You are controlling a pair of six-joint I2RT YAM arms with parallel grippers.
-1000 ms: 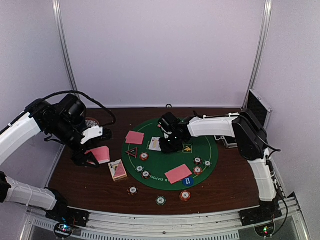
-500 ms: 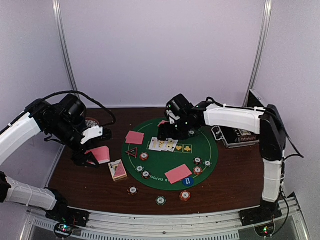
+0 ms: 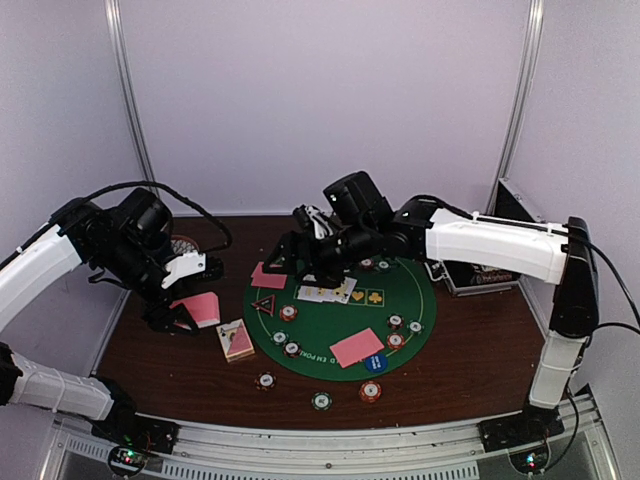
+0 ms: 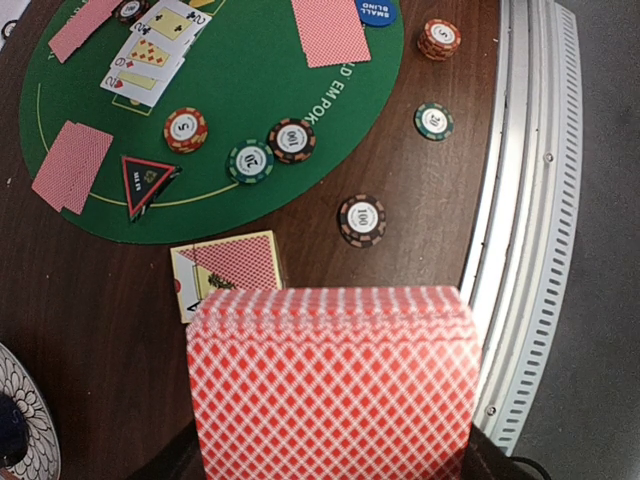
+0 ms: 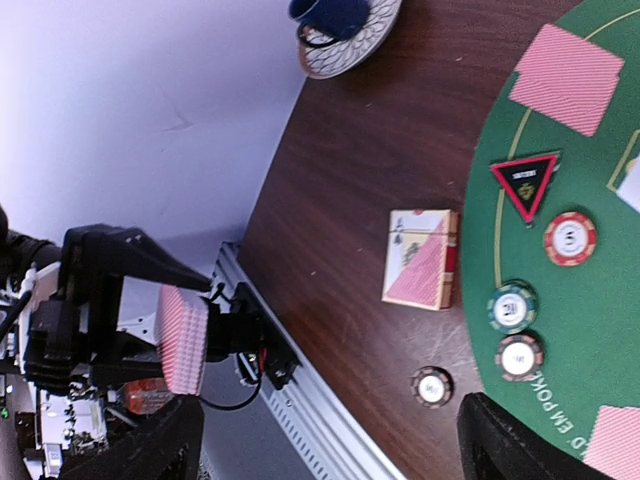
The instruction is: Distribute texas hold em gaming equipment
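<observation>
My left gripper (image 3: 190, 312) (image 4: 330, 465) is shut on a thick deck of pink-backed cards (image 4: 330, 380) (image 3: 203, 308), held over the table's left side. My right gripper (image 3: 290, 262) (image 5: 330, 450) hovers open over the left rim of the green mat (image 3: 330, 325), with nothing between its fingers. Face-up cards (image 3: 325, 292) (image 4: 155, 50) lie in a row in the mat's middle. Face-down cards lie at the left (image 3: 268, 275) and the front (image 3: 357, 347). Striped chips (image 3: 288, 312) (image 4: 249, 161) (image 5: 512, 306) are scattered on the mat, and others (image 3: 321, 401) lie in front of it.
A card box (image 3: 235, 340) (image 5: 422, 258) lies left of the mat. A patterned plate (image 5: 345, 30) with a blue cup stands at the back left. The black-and-silver case (image 3: 480, 275) sits open at the right. A triangular marker (image 4: 147, 180) and a blue button (image 4: 374, 10) rest on the mat.
The right arm swung left from the mat's middle to its left rim and opened its jaws, leaving the face-up cards on the mat. The left arm has not moved.
</observation>
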